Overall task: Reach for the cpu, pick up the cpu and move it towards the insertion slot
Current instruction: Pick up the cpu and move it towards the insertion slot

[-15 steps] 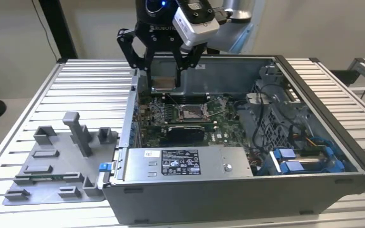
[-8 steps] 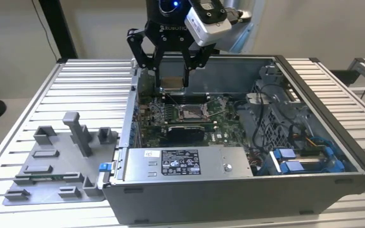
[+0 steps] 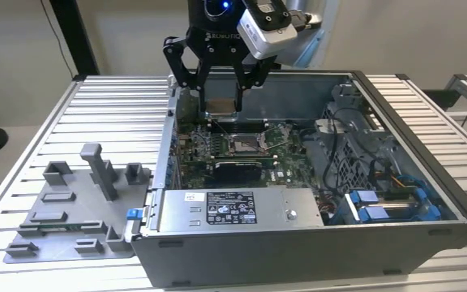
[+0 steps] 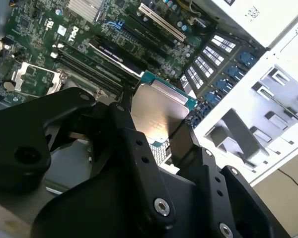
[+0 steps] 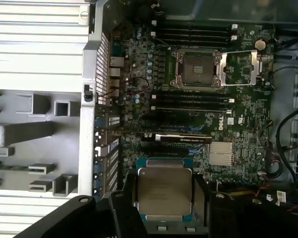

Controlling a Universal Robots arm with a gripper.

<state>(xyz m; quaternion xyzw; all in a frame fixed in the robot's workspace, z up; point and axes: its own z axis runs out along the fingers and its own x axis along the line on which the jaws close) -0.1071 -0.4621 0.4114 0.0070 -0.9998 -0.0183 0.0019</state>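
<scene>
Exterior view: the black gripper (image 3: 221,97) hung over the open computer case (image 3: 396,243), its fingers clamped on the cpu (image 3: 221,105), which it held flat in the air near the case's far wall. In both wrist views the cpu (image 4: 156,113) (image 5: 165,194) showed its silvery lid and green edge, pinched between dark fingers (image 4: 188,144) on two opposite sides, clear of the board beneath. The insertion slot (image 3: 243,143) lay on the green motherboard (image 3: 217,159) below and a little nearer the camera than the chip; in the first wrist view the slot (image 5: 194,69) had its metal frame swung open beside it, well apart from the held cpu. A silver power supply (image 3: 238,208) with a label ran along the case's near edge, and blue drive bays (image 3: 388,204) sat toward the exterior view's right, with loose cables around them. The case rested on a table (image 3: 112,109) of ribbed aluminium slats. To the exterior view's left of the case lay a grey fixture tray (image 3: 63,219) with upright posts and blocks. Behind the table stood a plain pale wall (image 3: 120,36), with a dark vertical post (image 3: 75,36) in front of it.
</scene>
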